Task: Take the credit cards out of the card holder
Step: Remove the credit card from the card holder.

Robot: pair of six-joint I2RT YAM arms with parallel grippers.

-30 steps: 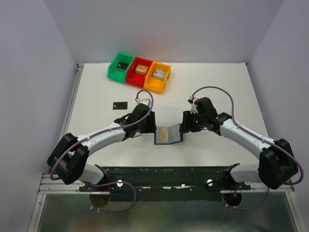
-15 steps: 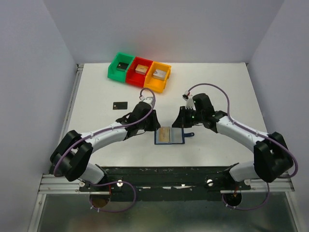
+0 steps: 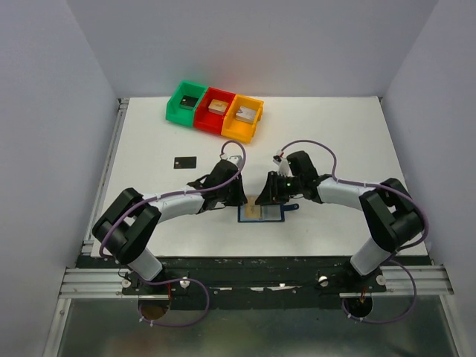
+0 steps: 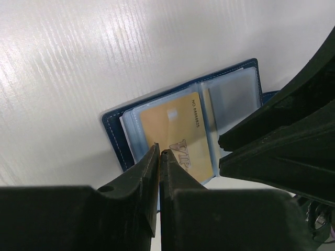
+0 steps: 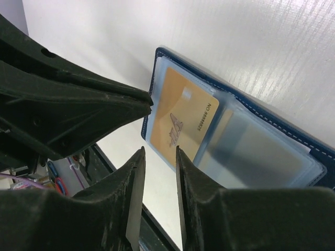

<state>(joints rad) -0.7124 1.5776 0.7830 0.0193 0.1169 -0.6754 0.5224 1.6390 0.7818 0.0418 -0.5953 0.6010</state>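
The table (image 3: 335, 134) is white with a faint wood grain, boxed in by pale grey walls (image 3: 260, 44) on three sides. In the top view, green (image 3: 184, 100), red (image 3: 214, 110) and orange (image 3: 243, 119) bins sit in a row at 11 o'clock from table centre. I see one black card (image 3: 184, 161) lying loose on the table, at 10 o'clock from the card holder (image 4: 230, 97).

The holder lies open and flat just towards 6 o'clock from table centre. The wrist views show its contents: a tan-gold card (image 4: 180, 130) lettered VIP, in a clear sleeve.

The left gripper (image 4: 158, 151) is narrowed to a slit at the card's edge; I cannot tell whether it pinches anything. The right gripper (image 5: 158, 151) stands apart with bare table between its fingers, holding nothing.
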